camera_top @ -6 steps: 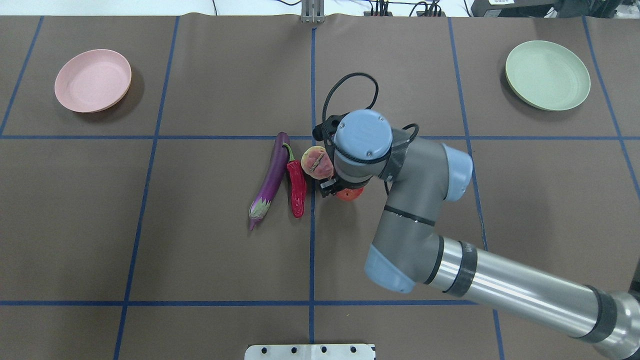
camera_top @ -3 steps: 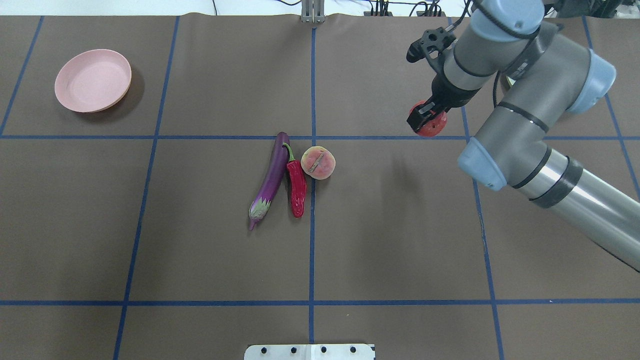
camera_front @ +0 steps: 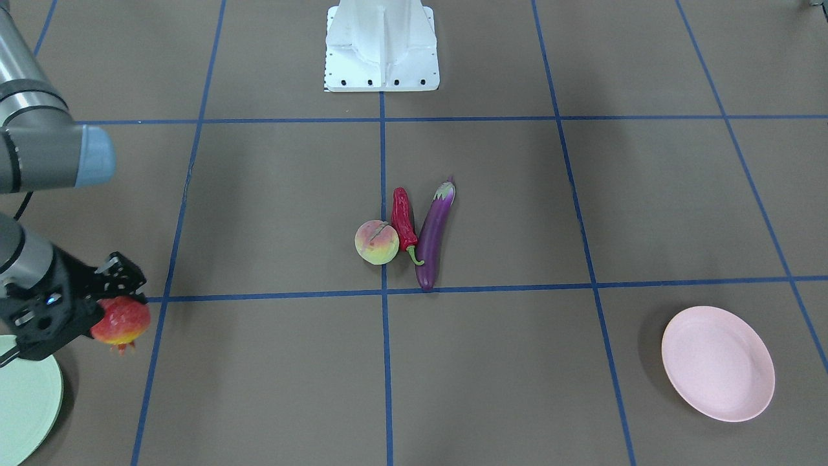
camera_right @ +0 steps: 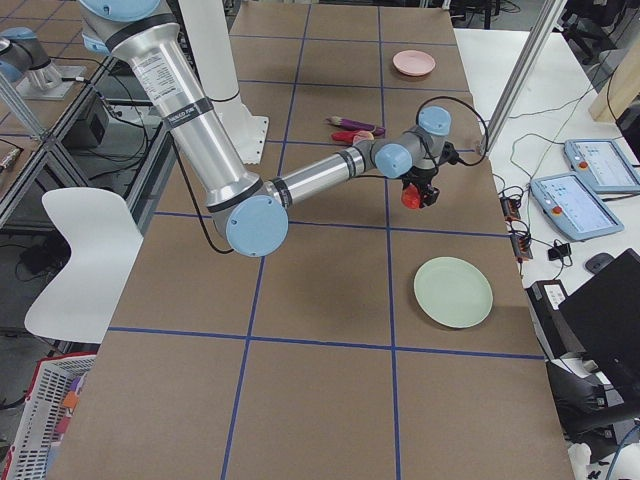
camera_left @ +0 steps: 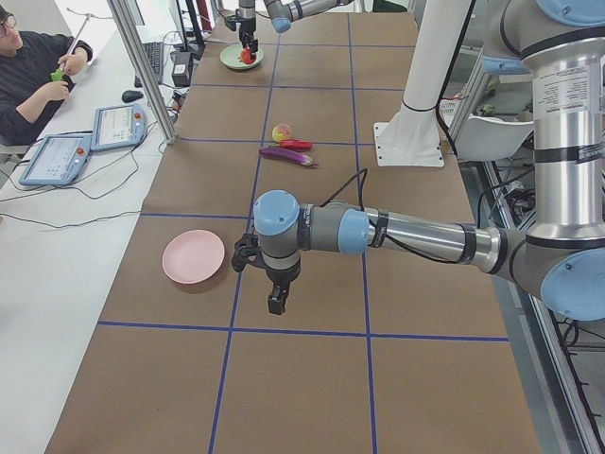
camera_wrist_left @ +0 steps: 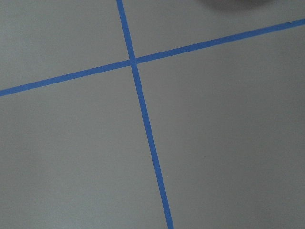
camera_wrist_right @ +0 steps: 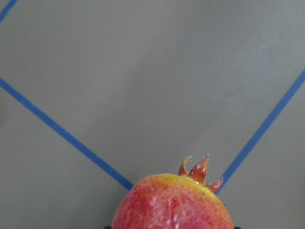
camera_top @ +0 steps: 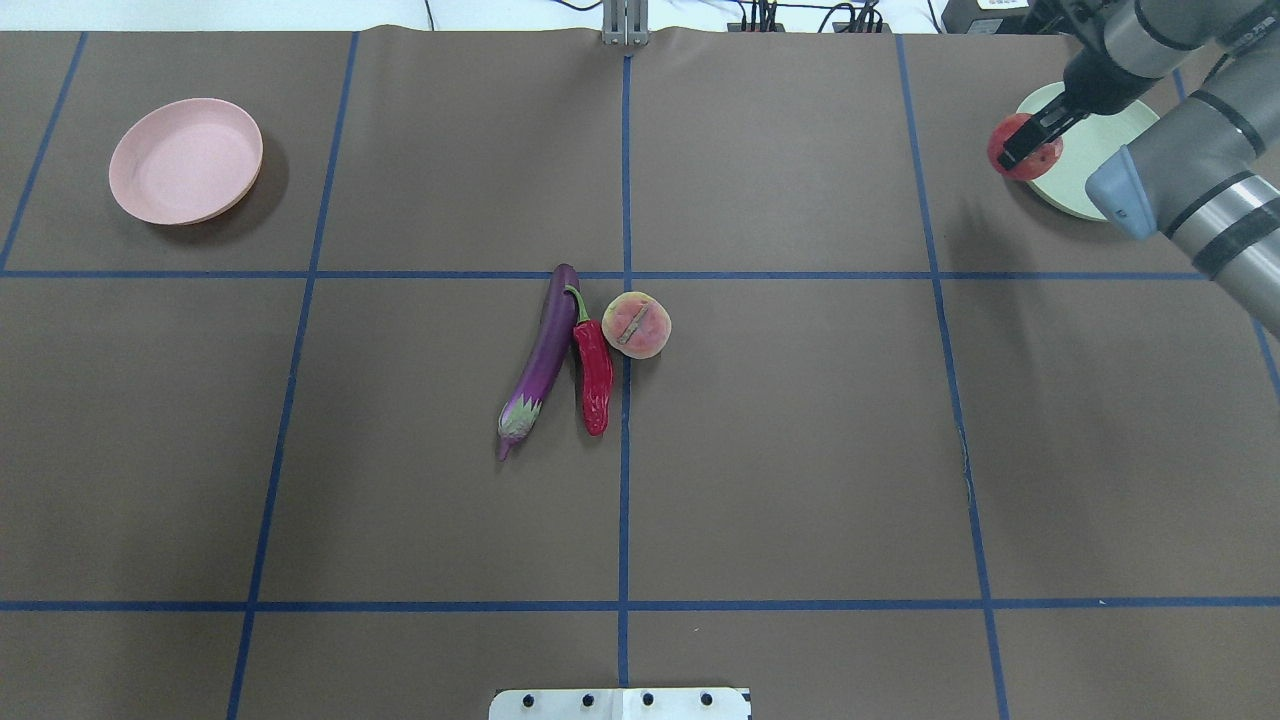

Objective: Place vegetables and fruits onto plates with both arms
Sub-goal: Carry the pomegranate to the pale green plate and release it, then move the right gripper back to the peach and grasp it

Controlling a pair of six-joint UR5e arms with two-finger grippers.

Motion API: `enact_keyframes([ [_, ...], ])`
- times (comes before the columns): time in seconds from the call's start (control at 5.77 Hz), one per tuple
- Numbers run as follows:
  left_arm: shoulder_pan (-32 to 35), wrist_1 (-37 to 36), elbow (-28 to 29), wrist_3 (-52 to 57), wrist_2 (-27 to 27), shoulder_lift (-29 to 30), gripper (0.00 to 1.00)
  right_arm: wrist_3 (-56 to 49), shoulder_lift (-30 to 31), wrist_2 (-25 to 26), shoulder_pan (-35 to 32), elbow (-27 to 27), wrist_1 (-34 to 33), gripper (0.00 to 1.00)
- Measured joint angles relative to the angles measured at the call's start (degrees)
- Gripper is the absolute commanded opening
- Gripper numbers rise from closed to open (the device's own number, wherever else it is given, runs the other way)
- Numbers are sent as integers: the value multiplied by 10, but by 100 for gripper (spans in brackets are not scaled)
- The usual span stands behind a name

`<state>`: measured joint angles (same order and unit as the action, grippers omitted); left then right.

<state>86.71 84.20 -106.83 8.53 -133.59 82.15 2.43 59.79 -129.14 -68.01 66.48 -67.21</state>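
My right gripper [camera_top: 1028, 138] is shut on the red-orange pomegranate [camera_front: 121, 321] and holds it in the air at the near-left rim of the mint green plate [camera_top: 1075, 190]. The pomegranate fills the bottom of the right wrist view [camera_wrist_right: 174, 202], crown up. The purple eggplant [camera_top: 541, 360], the red chili pepper [camera_top: 594, 375] and the peach [camera_top: 636, 325] lie side by side at the table's middle. The pink plate [camera_top: 186, 160] sits empty at the far left. My left gripper [camera_left: 274, 295] shows only in the exterior left view, near the pink plate; I cannot tell its state.
The white base block [camera_front: 381, 45] stands at the robot's edge of the table. Blue tape lines [camera_wrist_left: 143, 119] divide the brown table cover. An operator [camera_left: 33, 66] and tablets [camera_left: 113, 125] are beside the table's far side.
My right gripper lifted the pomegranate from beside the peach and carried it far right, to the green plate's edge. The eggplant, chili and peach have not moved.
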Motion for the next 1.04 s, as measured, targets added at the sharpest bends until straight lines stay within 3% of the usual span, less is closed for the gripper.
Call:
enact_keyframes([
  [0.17, -1, 0, 0, 0, 0, 0, 100, 0, 0, 33, -19, -50, 16, 98],
  [0.35, -1, 0, 0, 0, 0, -1, 100, 23, 0, 52, -28, -79, 21, 99],
  [0.69, -1, 1, 0, 0, 0, -1, 100, 127, -1, 28, -33, -80, 47, 99],
  [1.04, -1, 2, 0, 0, 0, -1, 100, 221, -3, 17, -19, -5, 49, 99],
])
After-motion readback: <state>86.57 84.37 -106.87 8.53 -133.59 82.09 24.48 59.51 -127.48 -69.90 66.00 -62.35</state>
